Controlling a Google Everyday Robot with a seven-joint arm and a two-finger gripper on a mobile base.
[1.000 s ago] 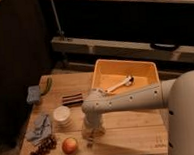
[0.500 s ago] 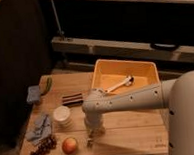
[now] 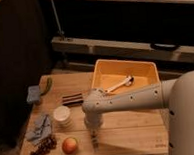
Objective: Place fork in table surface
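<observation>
While the gripper [image 3: 93,136] is hanging nose-down over the front part of the bench [image 3: 137,135], its jaws are now sitting together, having drawn in from a wide spread over the last second, and the arm [image 3: 127,97] is keeping to the same spot as before. Right at their tip a slim pale sliver is showing, touching or just clearing the wood. This is looking like the fork [image 3: 94,143], but I cannot tell whether the jaws are pinching it or merely meeting beside it. If they are gripping it, the task is only getting under way, since the fork is not yet lying free on the slats where it belongs; if not, the closing is missing its mark. Just beside the gripper, toward the left edge, an apple [image 3: 70,145] is resting, with a dark bunch of grapes [image 3: 43,147] lying past it near the corner. Further back a crumpled blue cloth [image 3: 40,127] and a white cup [image 3: 62,116] are sitting near each other. Behind those a dark striped bar [image 3: 72,99] is lying, a blue sponge [image 3: 33,93] and a green item [image 3: 48,85] are sitting at the far left corner, and a yellow-orange bin [image 3: 140,69] is standing at the far right, holding a cream spoon-like utensil [image 3: 118,84]. A dark shelf [image 3: 113,43] is running across the background.
</observation>
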